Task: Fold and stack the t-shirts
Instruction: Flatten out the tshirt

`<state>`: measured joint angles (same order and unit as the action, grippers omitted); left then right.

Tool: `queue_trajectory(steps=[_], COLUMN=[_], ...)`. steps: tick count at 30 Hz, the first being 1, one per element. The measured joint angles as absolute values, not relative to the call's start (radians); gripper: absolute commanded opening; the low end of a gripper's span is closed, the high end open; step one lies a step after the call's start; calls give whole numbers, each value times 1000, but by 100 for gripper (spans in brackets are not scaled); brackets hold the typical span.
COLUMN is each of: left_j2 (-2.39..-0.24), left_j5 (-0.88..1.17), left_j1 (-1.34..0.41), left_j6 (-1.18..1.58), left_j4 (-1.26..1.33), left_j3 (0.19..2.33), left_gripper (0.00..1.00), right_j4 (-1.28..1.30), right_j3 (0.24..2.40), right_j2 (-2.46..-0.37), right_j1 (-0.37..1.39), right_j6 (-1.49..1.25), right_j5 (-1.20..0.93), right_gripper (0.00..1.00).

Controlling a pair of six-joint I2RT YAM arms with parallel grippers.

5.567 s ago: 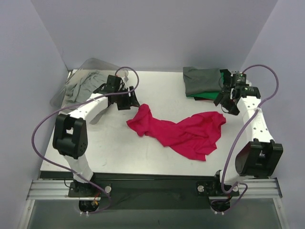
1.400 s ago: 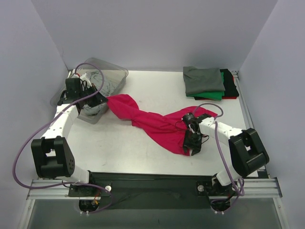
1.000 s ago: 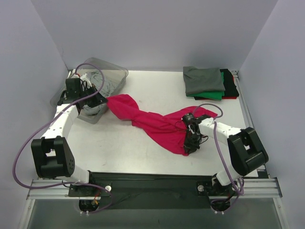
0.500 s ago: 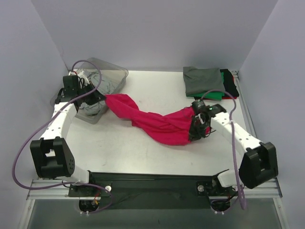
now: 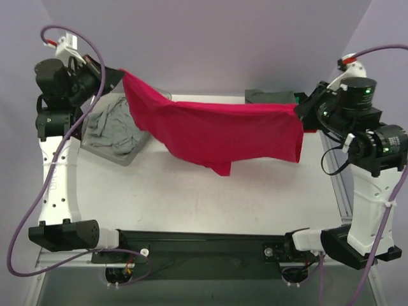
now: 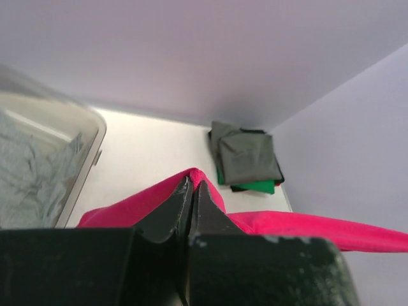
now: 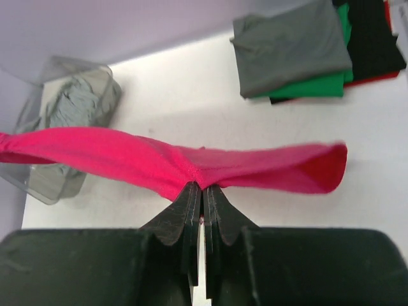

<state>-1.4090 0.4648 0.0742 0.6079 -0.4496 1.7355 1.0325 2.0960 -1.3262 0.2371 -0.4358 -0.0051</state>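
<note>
— Hanging above the table (image 5: 191,191), what is shown?
— The magenta-red t-shirt (image 5: 223,131), stretched in the air between my two arms.
— And behind it?
— Far left, the clear bin (image 5: 121,156) holding a light grey t-shirt (image 5: 105,124); far right, the folded stack (image 7: 299,44), dark grey on top.
— Your fingers?
— Left gripper (image 6: 192,185) and right gripper (image 7: 203,188), each clamped on the magenta-red cloth

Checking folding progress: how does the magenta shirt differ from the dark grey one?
The magenta shirt hangs unfolded in the air, pinched by the left gripper and right gripper; the dark grey shirt lies folded atop the stack. Magenta is bright, grey dull. Both are plain cloth.
</note>
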Motion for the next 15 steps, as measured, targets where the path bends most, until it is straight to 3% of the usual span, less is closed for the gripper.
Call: queue_trajectory(steps=[15], left_j2=[-1255], left_j5=[479], left_j1=[64], left_j6=[669], left_j4=[-448], left_j3=[2127], left_gripper=[0], right_j4=[952], right_j3=[2215], right_j2=[-1179], right_j1=[238], right_j6=[-265], right_j5=[-17], right_gripper=[0])
